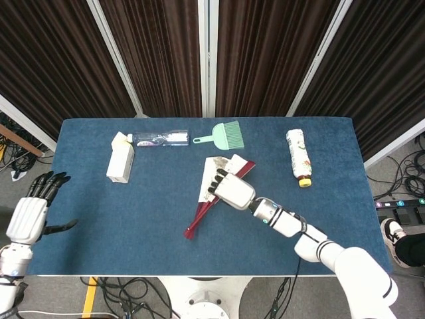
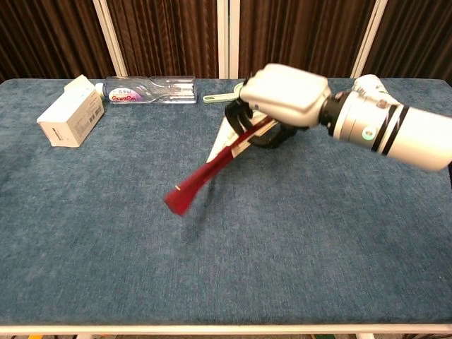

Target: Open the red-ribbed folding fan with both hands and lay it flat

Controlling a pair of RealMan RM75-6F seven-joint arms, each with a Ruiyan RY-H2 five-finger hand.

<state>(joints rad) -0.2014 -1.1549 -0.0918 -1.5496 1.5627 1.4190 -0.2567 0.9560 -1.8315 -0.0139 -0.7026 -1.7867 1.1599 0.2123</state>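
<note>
At frame centre, the right hand (image 2: 286,95) grips the red-ribbed folding fan (image 2: 212,169) near its paper end, lifting it off the blue desk (image 1: 133,219), nearly closed, with its pivot end angled toward the lower left. The left hand (image 1: 30,216) hangs at the lower-left edge of the head view, fingers spread wide and holding nothing.

Robot lab test cell, blue-carpeted table (image 1: 99,219) enclosed by dark curtains (image 1: 159,53), loose cables (image 1: 126,289), power strip (image 1: 398,205) on floor
</note>
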